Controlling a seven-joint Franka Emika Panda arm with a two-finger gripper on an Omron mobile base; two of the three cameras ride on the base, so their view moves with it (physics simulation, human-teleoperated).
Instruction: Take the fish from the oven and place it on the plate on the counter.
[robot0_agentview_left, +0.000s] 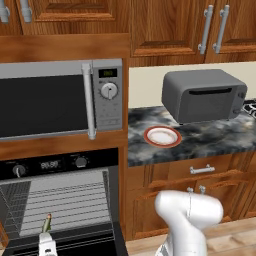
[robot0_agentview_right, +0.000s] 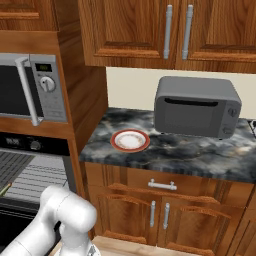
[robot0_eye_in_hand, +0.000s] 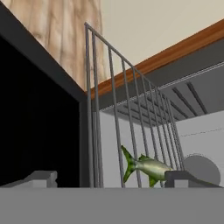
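Two claw tips (robot0_eye_in_hand: 111, 179) stand apart but not around the fish (robot0_eye_in_hand: 146, 167) on the oven (robot0_agentview_left: 60, 200) rack; you should not close them yet.

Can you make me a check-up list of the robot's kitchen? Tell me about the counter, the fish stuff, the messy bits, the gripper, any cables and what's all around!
surface: the counter is dark marbled stone.
job's things: the fish lies on the wire rack in the oven, whose door is open; the plate sits on the counter with nothing on it.
clutter: a grey toaster oven stands behind the plate.
grippers: the gripper is open, near the fish, not holding it.
cables: nothing seen.
surroundings: silver microwave above the oven, wooden cabinets overhead, drawers below.
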